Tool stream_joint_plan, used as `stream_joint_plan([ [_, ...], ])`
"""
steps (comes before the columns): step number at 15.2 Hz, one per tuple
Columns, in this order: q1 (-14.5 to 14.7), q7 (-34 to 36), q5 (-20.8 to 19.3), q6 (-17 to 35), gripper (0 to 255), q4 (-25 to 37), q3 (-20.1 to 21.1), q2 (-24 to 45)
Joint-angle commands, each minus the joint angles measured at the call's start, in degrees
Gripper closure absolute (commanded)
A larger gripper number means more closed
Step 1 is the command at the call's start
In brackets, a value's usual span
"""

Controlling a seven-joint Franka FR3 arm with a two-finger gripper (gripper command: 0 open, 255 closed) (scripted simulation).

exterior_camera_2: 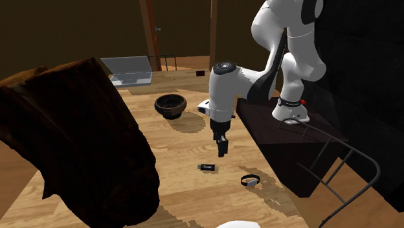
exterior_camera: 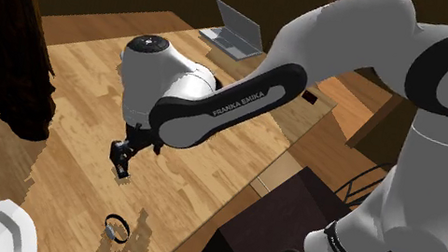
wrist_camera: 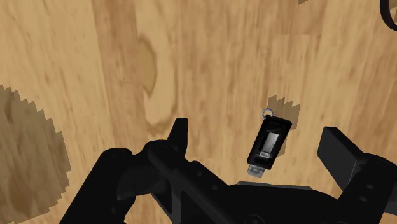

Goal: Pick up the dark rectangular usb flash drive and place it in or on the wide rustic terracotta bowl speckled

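Pick not yet complete. The gripper (exterior_camera_2: pixel 222 152) hangs over the wooden table (exterior_camera_2: pixel 175 155), fingers apart. The usb flash drive (wrist_camera: pixel 270 143) lies flat between them, apparently untouched. Remaining: descend, close, lift, carry to the dark bowl (exterior_camera_2: pixel 171 105), well apart left of centre in the second exterior view.

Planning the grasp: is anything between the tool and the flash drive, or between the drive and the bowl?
Nothing visible. The open tool hangs over the drive with only air between. Bare table runs from drive to bowl; the ring lies off that path.
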Motion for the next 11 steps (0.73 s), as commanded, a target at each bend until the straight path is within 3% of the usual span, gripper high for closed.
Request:
stream_joint_plan([
  [1,2.13,1.82,-2.05,-0.05,0,5.16,-0.96,5.12],
  [3,3.99,2.96,-3.25,-0.53,0,9.68,-1.71,9.04],
  [11,4.90,3.95,-4.91,3.32,0,9.52,-3.07,12.84],
])
